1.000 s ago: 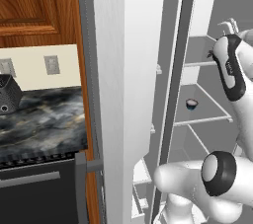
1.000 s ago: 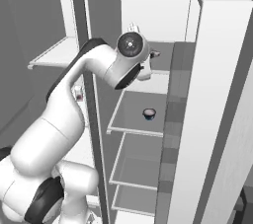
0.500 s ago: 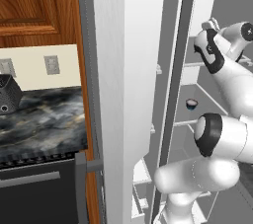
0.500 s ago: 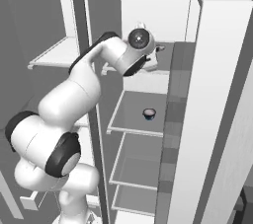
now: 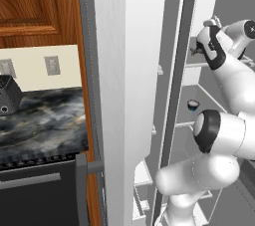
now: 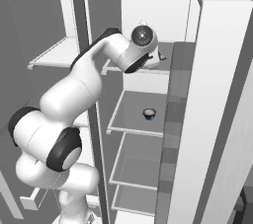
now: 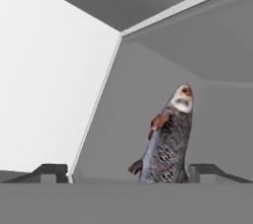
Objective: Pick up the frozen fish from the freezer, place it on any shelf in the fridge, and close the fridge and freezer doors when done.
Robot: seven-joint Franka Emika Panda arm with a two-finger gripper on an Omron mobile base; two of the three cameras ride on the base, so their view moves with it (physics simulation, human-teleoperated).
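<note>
The fridge (image 6: 217, 99) stands with both of its doors open, and four shelves show one below another in the right base view. The arm (image 6: 74, 94) reaches up to the top shelf (image 6: 168, 53). One counter (image 5: 45, 118) with a dark marbled top lies left of the fridge, and on its left end sits one dark box-like appliance (image 5: 9, 101), too cropped to name. One fish (image 7: 168, 146) stands between the fingertips (image 7: 49, 171) of the gripper (image 7: 127, 173), which are spread wide and clear of its sides, so it looks let go, seemingly on that top shelf. One small dark bowl (image 6: 149, 114) sits on the second shelf.
</note>
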